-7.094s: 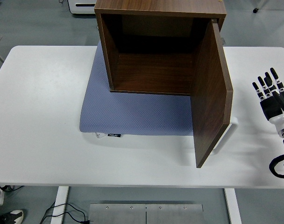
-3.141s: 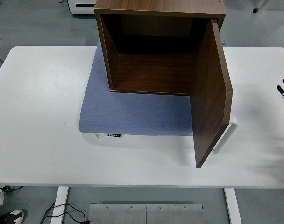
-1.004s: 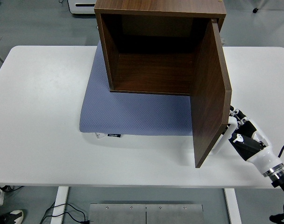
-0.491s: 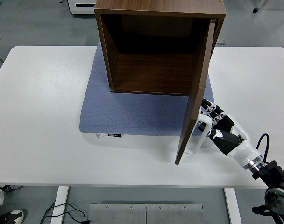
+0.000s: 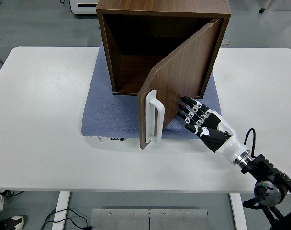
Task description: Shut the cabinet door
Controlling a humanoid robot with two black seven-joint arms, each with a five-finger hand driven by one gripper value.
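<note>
A dark wooden cabinet (image 5: 160, 28) stands on a blue-grey mat at the back of the table. Its door (image 5: 179, 81), hinged on the right, is swung about halfway across the opening, with a white handle (image 5: 152, 116) near its free edge. My right hand (image 5: 195, 117) comes in from the lower right, fingers straight and spread, fingertips (image 5: 186, 102) flat against the door's outer face, right of the handle. It holds nothing. The left arm is out of view.
The blue-grey mat (image 5: 112, 115) reaches out in front of and left of the cabinet. White table (image 5: 40, 120) surface lies bare on both sides. A white box shows on the floor at the top left.
My right hand came in from the right edge to the door's outer side. Over the last second the door has swung left, from standing straight out to about half shut.
</note>
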